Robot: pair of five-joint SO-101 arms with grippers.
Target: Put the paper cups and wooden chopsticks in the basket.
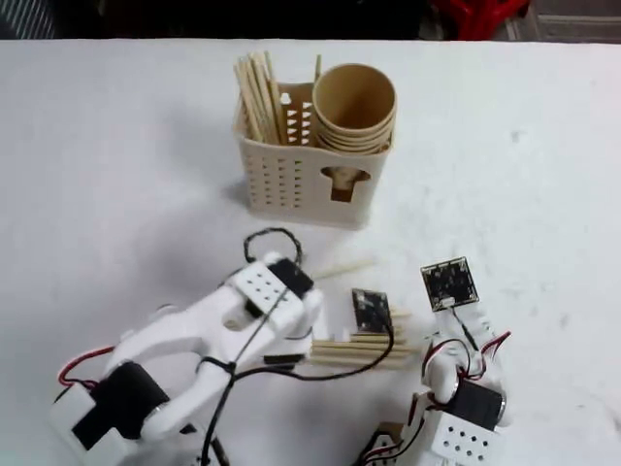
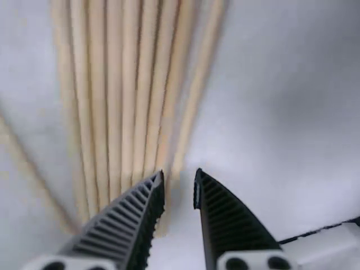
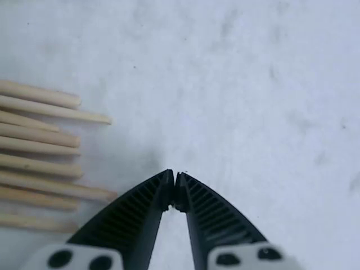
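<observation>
Nearest, we find the right claw [image 3: 174, 191] closed tip to tip and holding nothing, above bare table [image 1: 116, 175] just beside the ends of the loose chopsticks [image 1: 364, 349]. We record the left claw [image 2: 179, 183] slightly parted at the opposite ends of that row, with one stick's tip at the gap; we cannot tell whether it is gripped. One stray chopstick [image 1: 344, 269] lies beyond. Farther off, the basket [image 1: 301, 180] holds stacked paper cups [image 1: 354, 102] and a bundle of chopsticks [image 1: 257, 92].
</observation>
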